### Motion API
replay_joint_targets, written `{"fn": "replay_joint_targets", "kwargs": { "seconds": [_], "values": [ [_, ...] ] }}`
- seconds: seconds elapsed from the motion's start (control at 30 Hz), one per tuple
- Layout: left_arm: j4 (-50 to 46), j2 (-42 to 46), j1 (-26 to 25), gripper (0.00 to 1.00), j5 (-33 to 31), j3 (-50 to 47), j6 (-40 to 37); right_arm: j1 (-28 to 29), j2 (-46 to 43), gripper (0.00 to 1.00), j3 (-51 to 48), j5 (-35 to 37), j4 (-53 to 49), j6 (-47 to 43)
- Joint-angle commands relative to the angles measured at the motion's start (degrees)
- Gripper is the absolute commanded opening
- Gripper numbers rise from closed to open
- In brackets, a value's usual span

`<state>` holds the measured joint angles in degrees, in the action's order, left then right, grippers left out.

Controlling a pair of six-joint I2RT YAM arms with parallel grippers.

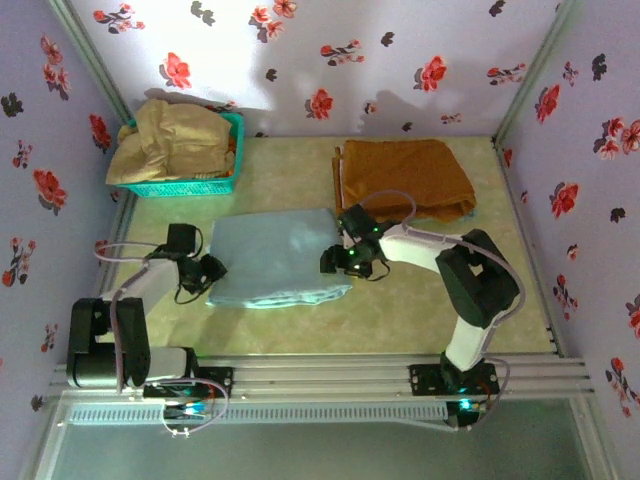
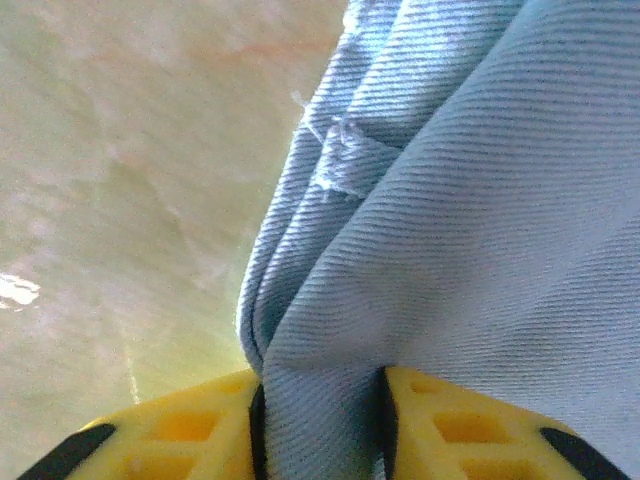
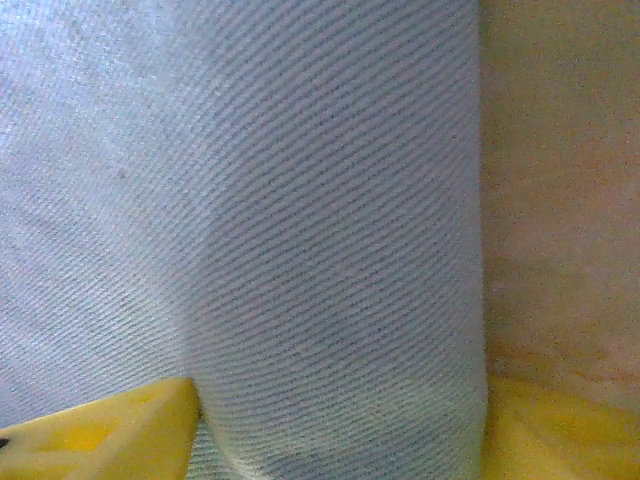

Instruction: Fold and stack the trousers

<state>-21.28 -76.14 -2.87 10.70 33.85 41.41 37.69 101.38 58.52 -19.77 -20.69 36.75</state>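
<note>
Top external: basket point(image 1: 180, 187) and orange garment point(image 1: 400, 178) lie beyond the trousers point(image 1: 275, 258).

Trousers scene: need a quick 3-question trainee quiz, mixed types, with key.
1. True or false: the trousers lie inside the basket.
2. Which thing lies at the far right of the table? A) an orange-brown cloth B) the basket C) a shoe
3. In the left wrist view, what is pinched between the fingers of the left end effector?

Key
1. False: they lie folded on the table between the two arms.
2. A
3. A bunched edge of the trousers.
</note>
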Motion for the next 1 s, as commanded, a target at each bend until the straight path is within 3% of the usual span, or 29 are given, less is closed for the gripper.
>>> {"fn": "replay_joint_targets", "kwargs": {
  "seconds": [0.0, 0.07, 0.17, 0.33, 0.53, 0.97],
  "values": [
    [-0.7, -0.61, -0.55, 0.23, 0.17, -2.09, -0.9, -0.6, 2.26, 0.63, -1.83, -4.39, 7.67, 2.07],
    [-1.36, -0.12, -0.55, 0.13, 0.2, -1.97, -1.1, -0.62, 1.75, 0.53, -1.91, -4.78, 7.8, 2.56],
    [-2.89, 1.54, -0.55, 0.0, 0.46, -1.47, -1.24, -0.7, -0.52, 0.28, -2.51, -5.0, 8.36, 3.31],
    [-6.94, 7.14, -0.68, 0.0, 0.64, 0.6, -1.31, -0.83, -4.54, 0.02, -1.79, -1.97, 5.6, 4.2],
    [-13.14, 14.46, -2.16, 0.0, 0.2, 5.07, -1.18, -0.69, -9.69, 0.0, 0.67, 2.31, 0.37, 3.24],
    [-21.62, 19.86, -5.16, 0.0, -1.99, 15.88, -0.33, -0.23, -13.88, 0.0, 8.85, 7.0, -9.46, -1.17]
  ]
}}
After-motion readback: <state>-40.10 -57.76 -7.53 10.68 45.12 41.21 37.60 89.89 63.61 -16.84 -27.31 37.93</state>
